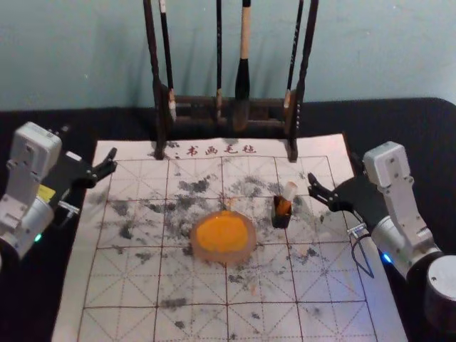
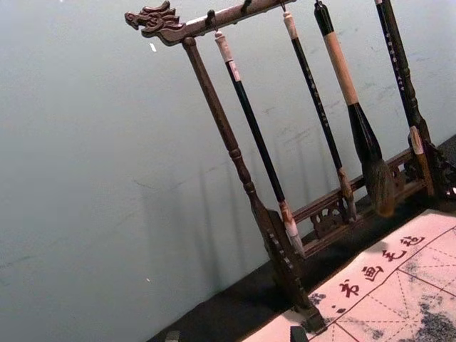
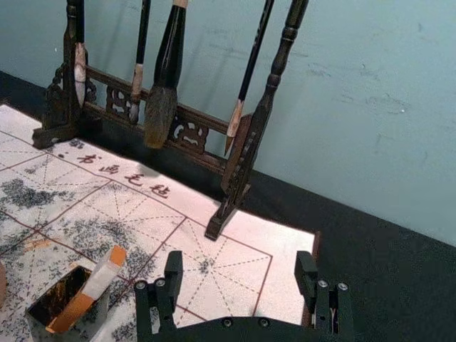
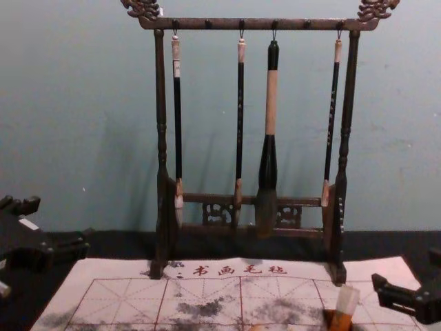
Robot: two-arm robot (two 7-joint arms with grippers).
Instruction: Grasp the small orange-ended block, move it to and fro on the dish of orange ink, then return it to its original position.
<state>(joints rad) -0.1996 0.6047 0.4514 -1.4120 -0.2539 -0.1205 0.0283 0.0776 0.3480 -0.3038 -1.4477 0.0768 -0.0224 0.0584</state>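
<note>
Right wrist view: the right end effector is released, its fingers wide apart with nothing between them. The block leans in a small dark cup. This angle looks down into the cup's mouth, with the block's orange lower part going inside.

Head view: the cup is just beside the dish of orange ink, on its right and slightly beyond it. The right end effector is farther out to the dish's right, beyond the block. So the block lies between dish and end effector, to the end effector's left and a little nearer the robot. The right arm is the nearer, and the coming reach looks to be mostly leftward.

Chest view: from the side, the block's long axis is close to upright, its top tipped slightly away from the dish. The pale end rises above the cup, which I judge the likeliest place to grip.

Left wrist view: the left end effector is idle and released, well left of the dish, its camera facing the brush rack beyond the dish.
</note>
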